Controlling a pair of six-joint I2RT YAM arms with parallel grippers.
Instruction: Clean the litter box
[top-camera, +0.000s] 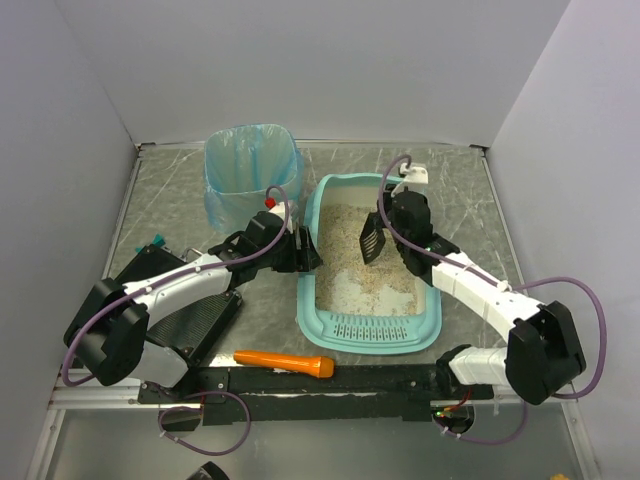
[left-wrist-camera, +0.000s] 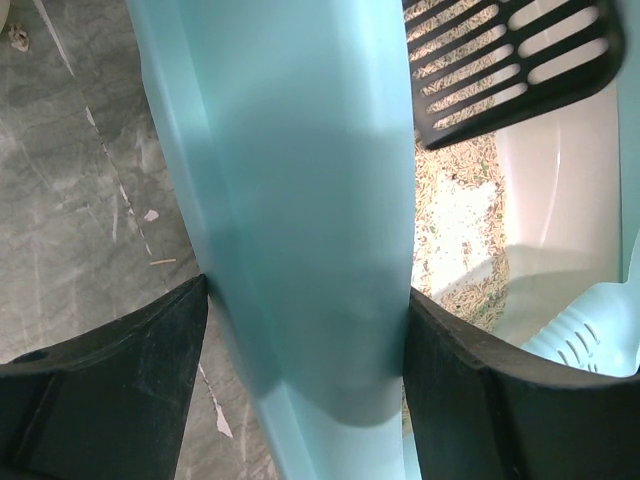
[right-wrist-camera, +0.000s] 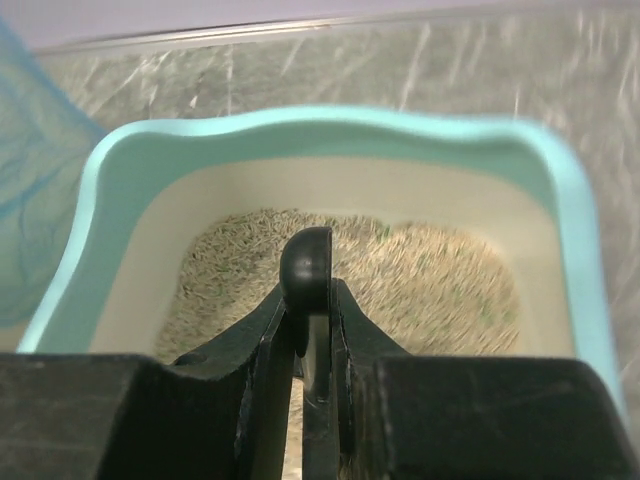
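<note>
The light teal litter box (top-camera: 372, 338) lies at the table's middle with beige litter (top-camera: 365, 270) inside. My left gripper (top-camera: 305, 250) is shut on its left wall. In the left wrist view the teal wall (left-wrist-camera: 300, 200) fills the gap, with my left gripper (left-wrist-camera: 305, 300) touching it on both sides. My right gripper (top-camera: 385, 225) hangs over the far half of the box, shut on a black slotted scoop (top-camera: 371, 238). In the right wrist view the scoop's rounded handle end (right-wrist-camera: 306, 265) sticks up from my right gripper (right-wrist-camera: 312, 320) above the litter (right-wrist-camera: 430, 280). The scoop blade (left-wrist-camera: 510, 60) hovers over the litter.
A blue-bagged waste bin (top-camera: 250, 170) stands behind the box's left corner. An orange-handled tool (top-camera: 285, 362) lies near the front edge. A flat black case (top-camera: 195, 320) sits under the left arm. A small white mount (top-camera: 415, 173) is on my right gripper.
</note>
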